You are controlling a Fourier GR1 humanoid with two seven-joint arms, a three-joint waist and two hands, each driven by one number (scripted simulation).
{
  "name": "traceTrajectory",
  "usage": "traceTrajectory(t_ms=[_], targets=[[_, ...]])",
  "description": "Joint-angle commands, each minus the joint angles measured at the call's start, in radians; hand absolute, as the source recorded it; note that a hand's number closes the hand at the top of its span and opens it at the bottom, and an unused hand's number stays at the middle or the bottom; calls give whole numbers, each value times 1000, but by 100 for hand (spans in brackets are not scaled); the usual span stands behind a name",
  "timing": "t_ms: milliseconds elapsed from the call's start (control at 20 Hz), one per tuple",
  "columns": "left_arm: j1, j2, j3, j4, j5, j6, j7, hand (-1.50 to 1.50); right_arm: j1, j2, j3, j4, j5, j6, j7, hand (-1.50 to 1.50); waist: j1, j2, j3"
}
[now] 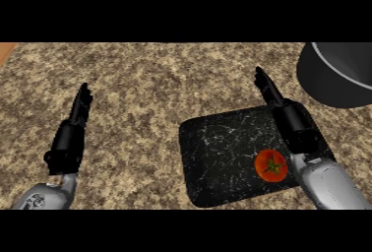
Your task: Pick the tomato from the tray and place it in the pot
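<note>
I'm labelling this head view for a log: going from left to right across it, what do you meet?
Left hand → black tray → tomato → right hand → pot.

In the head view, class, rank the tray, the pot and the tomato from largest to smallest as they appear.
1. tray
2. pot, cut off by the frame, so its full size is unsure
3. tomato

A speckled brown-and-beige granite counter top (pixel 160 83) fills nearly the whole frame. At the upper left corner, a small orange-tan wooden strip (pixel 6 50) borders it.
</note>
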Motion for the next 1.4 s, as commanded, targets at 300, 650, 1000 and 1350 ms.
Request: traceTrajectory(t_ms=[300, 650, 1000, 1350], targets=[[105, -5, -64, 90, 104, -156, 122, 0, 214, -198, -68, 41, 402, -371, 169, 150, -108, 13, -20], [143, 0, -77, 116, 187, -278, 137, 0, 290, 137, -65, -279, 597, -909, -71, -150, -53, -10, 13], [104, -1, -68, 108, 196, -302, 168, 0, 664, 262, 105, -484, 895, -816, 179, -150, -31, -2, 9], [68, -29, -83, 136, 194, -333, 181, 0, 774, 333, 174, -700, 1121, -628, 543, -150, 12, 12, 12]])
